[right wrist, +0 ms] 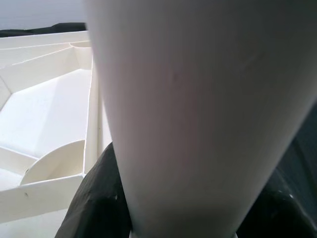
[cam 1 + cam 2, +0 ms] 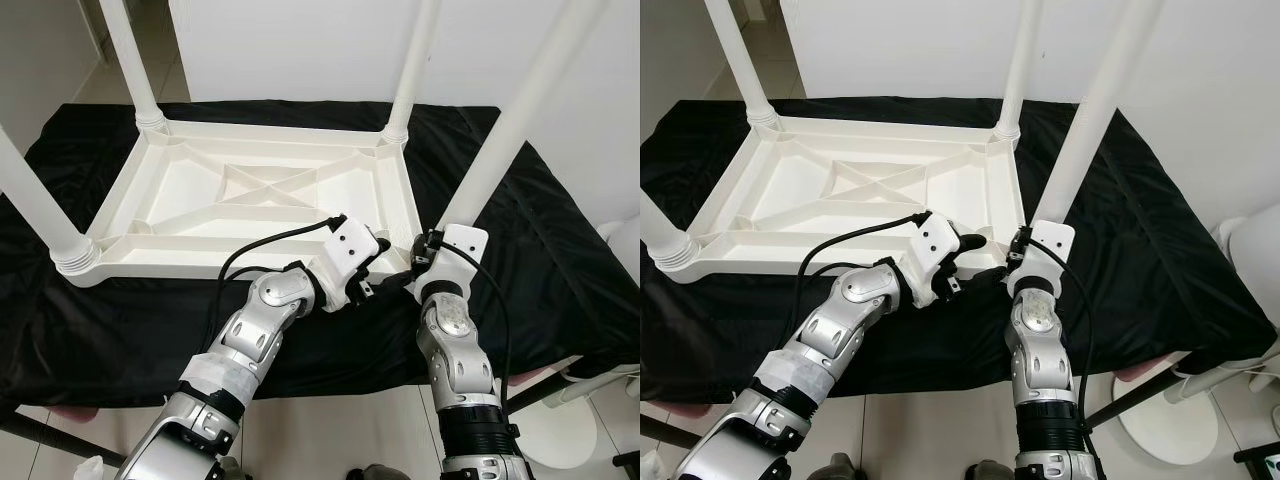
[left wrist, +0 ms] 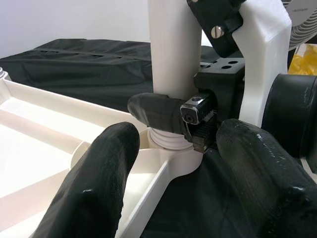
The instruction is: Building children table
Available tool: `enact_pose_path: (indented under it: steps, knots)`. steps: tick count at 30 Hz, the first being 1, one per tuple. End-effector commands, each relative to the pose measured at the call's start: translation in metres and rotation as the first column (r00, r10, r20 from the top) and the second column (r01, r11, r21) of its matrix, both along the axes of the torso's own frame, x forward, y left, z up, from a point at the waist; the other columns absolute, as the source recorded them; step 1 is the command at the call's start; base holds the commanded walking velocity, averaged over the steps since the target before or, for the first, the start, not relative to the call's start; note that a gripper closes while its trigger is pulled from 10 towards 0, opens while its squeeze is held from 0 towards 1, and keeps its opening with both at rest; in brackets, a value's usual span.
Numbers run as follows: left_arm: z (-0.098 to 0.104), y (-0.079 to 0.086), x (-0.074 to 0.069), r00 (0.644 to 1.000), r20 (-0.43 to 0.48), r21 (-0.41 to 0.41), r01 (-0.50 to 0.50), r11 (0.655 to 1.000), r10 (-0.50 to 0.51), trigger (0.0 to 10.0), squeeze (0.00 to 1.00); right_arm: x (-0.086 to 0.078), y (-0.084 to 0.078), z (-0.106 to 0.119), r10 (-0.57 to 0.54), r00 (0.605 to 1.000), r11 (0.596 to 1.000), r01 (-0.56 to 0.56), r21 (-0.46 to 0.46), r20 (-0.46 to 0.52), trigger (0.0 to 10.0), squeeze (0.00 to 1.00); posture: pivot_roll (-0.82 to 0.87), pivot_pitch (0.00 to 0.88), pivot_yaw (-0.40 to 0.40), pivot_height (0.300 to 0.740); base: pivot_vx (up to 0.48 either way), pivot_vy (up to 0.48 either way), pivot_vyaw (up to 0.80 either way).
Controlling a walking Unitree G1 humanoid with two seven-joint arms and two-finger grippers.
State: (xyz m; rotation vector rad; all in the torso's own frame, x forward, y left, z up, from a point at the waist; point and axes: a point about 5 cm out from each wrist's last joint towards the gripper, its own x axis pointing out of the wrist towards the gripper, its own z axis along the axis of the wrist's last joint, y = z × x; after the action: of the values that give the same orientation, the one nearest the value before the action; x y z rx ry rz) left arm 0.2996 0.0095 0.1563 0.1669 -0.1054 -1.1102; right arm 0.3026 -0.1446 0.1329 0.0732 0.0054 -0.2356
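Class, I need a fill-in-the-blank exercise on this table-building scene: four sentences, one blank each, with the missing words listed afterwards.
1. The white table lies upside down on a ____ cloth.
2. The number of legs standing in its corners is ____.
3. The right end effector is closed around the base of the near right ____.
4. The left end effector is ____, its fingers either side of that corner.

Missing words: black; four; leg; open
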Motion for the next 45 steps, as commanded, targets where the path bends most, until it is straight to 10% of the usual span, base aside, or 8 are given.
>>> enact_pose_path:
  steps: [1,3,16,18,19,39,42,45]
  knots:
    - [-0.001,0.001,-0.001,1.0,-0.004,0.006,0.003,1.0,-0.003,10.0,0.0,0.0,0.004,0.002,0.019,1.0,1.0,-0.019,0.001,-0.001,10.0,0.0,0.0,0.0,-0.017,0.74,0.0,0.0,0.0]
    - [0.0,0.001,-0.001,1.0,-0.003,0.006,-0.002,1.0,0.002,10.0,0.0,-0.003,-0.005,0.004,0.016,1.0,1.0,-0.016,0.0,0.022,10.0,1.0,0.0,0.0,-0.018,0.74,0.0,0.0,0.0]
    - [0.001,0.0,-0.012,0.996,-0.024,-0.005,0.09,0.996,-0.09,10.0,0.0,-0.019,-0.051,0.005,0.155,0.986,0.988,-0.153,-0.035,0.068,10.0,1.0,-0.01,0.0,-0.016,0.74,0.0,0.0,0.0]
    - [0.001,0.0,-0.013,0.994,-0.027,-0.003,0.104,0.995,-0.104,10.0,0.0,-0.02,-0.055,0.005,0.189,0.98,0.982,-0.187,-0.032,0.069,10.0,0.71,-0.01,0.0,-0.016,0.74,0.0,0.0,0.0]
    - [0.0,0.001,-0.014,0.993,-0.031,-0.002,0.114,0.994,-0.114,10.0,0.0,-0.021,-0.058,0.005,0.227,0.972,0.974,-0.224,-0.04,0.066,10.0,0.0,-0.01,0.0,-0.014,0.74,0.0,0.0,0.0]
    - [-0.005,0.007,-0.031,0.967,-0.071,0.041,0.247,0.968,-0.243,10.0,0.0,0.012,-0.067,0.001,0.636,0.759,0.717,-0.648,-0.257,-0.141,10.0,0.0,0.0,0.0,-0.011,0.74,0.0,0.0,0.0]
    - [-0.005,0.007,-0.031,0.971,-0.07,0.043,0.234,0.971,-0.231,10.0,0.0,0.017,-0.064,-0.002,0.67,0.724,0.684,-0.688,-0.242,-0.164,0.0,0.0,0.01,0.0,-0.02,0.74,0.0,0.0,0.0]
    - [-0.004,0.007,-0.032,0.971,-0.071,0.042,0.232,0.972,-0.228,10.0,0.0,0.016,-0.064,-0.004,0.676,0.716,0.678,-0.696,-0.235,-0.173,0.0,0.0,0.01,0.0,-0.022,0.74,0.0,0.0,0.0]
